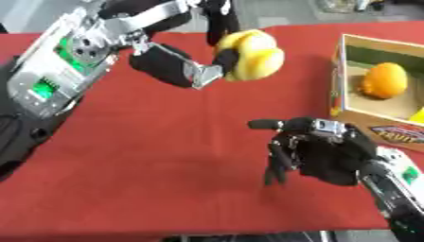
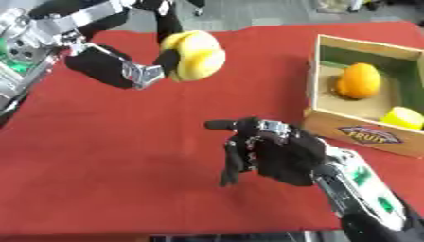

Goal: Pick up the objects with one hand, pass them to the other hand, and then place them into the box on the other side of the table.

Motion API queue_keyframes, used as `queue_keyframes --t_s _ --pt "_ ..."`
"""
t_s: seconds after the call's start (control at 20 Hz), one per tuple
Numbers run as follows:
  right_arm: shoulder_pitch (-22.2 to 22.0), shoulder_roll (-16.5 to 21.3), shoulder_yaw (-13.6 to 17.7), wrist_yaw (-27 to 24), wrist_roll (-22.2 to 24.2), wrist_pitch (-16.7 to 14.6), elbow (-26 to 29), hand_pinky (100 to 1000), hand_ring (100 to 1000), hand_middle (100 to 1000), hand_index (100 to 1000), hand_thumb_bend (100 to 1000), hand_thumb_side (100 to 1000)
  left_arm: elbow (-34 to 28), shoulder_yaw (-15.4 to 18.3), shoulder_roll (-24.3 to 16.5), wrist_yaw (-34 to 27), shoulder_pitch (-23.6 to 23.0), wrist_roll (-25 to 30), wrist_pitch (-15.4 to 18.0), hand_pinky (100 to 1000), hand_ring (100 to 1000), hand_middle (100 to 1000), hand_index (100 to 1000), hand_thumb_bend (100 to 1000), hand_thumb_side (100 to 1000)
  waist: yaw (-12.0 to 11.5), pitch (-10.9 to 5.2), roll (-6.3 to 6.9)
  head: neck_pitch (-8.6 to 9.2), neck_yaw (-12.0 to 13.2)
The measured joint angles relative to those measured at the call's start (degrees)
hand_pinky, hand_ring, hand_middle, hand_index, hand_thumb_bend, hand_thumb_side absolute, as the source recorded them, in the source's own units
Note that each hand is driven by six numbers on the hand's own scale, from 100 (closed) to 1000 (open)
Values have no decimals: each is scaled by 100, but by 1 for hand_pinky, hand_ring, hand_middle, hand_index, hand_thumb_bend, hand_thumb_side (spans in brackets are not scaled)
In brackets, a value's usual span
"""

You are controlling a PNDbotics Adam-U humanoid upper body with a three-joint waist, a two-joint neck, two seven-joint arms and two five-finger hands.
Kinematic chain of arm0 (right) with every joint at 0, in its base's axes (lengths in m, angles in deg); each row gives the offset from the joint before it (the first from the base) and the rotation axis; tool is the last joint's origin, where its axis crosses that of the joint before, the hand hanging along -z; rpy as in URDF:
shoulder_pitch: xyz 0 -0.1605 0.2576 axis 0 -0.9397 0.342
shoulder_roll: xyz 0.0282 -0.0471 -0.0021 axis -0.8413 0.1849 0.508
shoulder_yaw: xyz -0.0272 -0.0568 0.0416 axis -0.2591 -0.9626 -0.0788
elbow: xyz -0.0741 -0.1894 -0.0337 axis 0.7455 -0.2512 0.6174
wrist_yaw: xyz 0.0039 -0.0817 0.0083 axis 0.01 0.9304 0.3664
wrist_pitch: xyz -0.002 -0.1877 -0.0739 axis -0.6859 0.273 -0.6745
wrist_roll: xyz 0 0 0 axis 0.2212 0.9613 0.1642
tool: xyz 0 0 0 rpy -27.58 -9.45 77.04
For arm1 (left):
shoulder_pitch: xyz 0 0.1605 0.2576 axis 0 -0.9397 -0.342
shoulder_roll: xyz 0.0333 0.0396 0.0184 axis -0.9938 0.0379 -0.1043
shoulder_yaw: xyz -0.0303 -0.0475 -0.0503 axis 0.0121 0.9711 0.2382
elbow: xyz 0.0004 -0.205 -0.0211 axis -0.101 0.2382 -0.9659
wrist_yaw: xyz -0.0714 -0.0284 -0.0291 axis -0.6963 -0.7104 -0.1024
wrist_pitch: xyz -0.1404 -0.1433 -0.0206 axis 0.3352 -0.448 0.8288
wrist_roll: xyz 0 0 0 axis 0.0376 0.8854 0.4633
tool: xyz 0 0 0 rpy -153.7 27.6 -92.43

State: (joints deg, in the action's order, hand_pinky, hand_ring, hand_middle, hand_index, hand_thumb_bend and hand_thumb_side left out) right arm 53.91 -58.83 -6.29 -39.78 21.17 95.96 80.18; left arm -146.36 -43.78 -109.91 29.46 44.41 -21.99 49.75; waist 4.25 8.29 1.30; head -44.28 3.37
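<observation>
Left eye view, upper centre of the frame: I see my left hand (image 1: pixel 178 66) raised above the red table (image 1: pixel 149 156), its black fingers and thumb curled round a yellow fruit (image 1: pixel 252 56) with deep grooves and lobes. The fruit is clear of the cloth and sits at the top middle of the picture, well apart from the box.

Lower right of the frame: my right hand (image 2: pixel 278 153) hangs over the table with the palm turned toward the left side. Its thumb points left and level, its fingers (image 2: pixel 234 163) are relaxed and point downward, and it holds nothing. I note a clear gap between the two hands.

Right edge of the frame: the cardboard box (image 2: pixel 354 131) rests on the table, with a fruit label on its near wall. Inside it I see an orange (image 2: pixel 361 80) toward the upper part and a yellow fruit piece (image 2: pixel 403 117) at the lower right corner.
</observation>
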Motion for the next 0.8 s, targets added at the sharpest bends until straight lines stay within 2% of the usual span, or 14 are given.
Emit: queue_keyframes --t_s 0.35,0.4,0.45,0.5,0.8 --pt "24 -57 -169 61 105 118 -241 627 466 388 1000 100 724 113 -340 87 -286 23 70 94 639 463 403 467 100 267 0 0 0 0 -38" --pt "27 -58 -186 97 127 119 -266 626 465 386 1000 100 676 125 -364 87 -319 23 108 111 641 466 406 469 100 265 -1 0 0 0 -39" --pt "26 -58 -197 133 147 119 -285 626 465 386 1000 100 730 136 -386 87 -340 23 153 126 642 467 408 470 100 264 -1 0 0 0 -39" --pt "10 -57 -198 171 170 118 -294 625 463 384 1000 100 732 139 -394 87 -357 23 204 143 643 471 413 474 100 262 -1 0 0 0 -39" --pt "-417 139 -196 357 257 112 -82 625 462 384 1000 100 736 23 -402 -14 -323 28 516 321 646 481 428 488 100 255 -13 0 0 0 -37"
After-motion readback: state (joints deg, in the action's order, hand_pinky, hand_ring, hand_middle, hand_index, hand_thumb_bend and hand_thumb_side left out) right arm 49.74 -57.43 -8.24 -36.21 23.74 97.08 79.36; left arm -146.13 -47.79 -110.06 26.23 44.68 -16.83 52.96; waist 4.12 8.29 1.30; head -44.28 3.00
